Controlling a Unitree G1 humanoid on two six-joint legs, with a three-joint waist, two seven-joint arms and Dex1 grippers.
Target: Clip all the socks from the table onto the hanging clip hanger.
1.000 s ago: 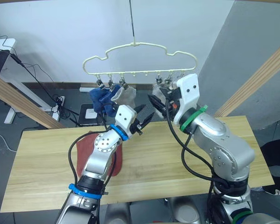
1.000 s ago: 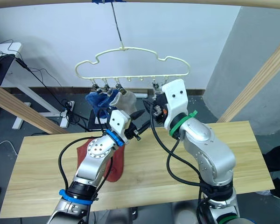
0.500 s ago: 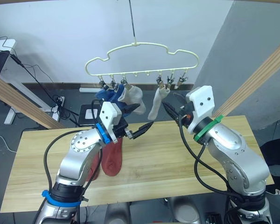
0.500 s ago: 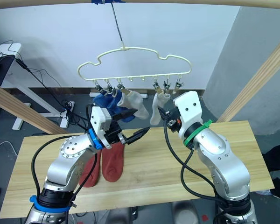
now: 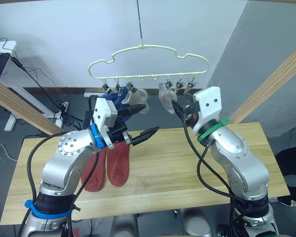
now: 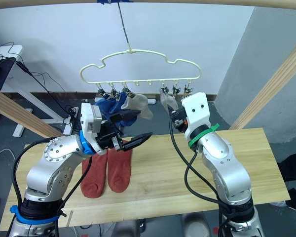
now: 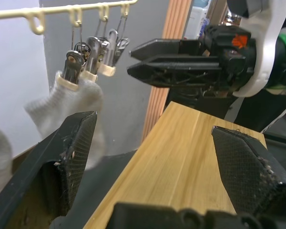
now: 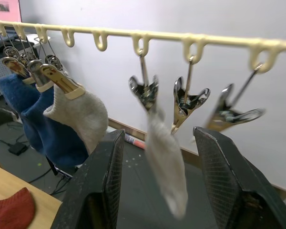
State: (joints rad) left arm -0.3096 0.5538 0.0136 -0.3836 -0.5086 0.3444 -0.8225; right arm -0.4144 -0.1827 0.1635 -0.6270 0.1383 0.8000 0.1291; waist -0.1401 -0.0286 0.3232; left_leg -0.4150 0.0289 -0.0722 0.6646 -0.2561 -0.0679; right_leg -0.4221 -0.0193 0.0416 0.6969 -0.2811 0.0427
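The clip hanger (image 5: 148, 61) carries four socks — two blue socks (image 5: 114, 101) and a grey sock (image 5: 135, 98) bunched at its left clips, another grey sock (image 8: 166, 164) on a fourth clip. Two rust-red socks (image 6: 108, 170) lie flat on the table (image 5: 187, 163) (side by side). The left gripper (image 5: 135, 126) and the right gripper (image 8: 162, 191) are both spread, holding nothing.

Left tool opened and withdrew leftward
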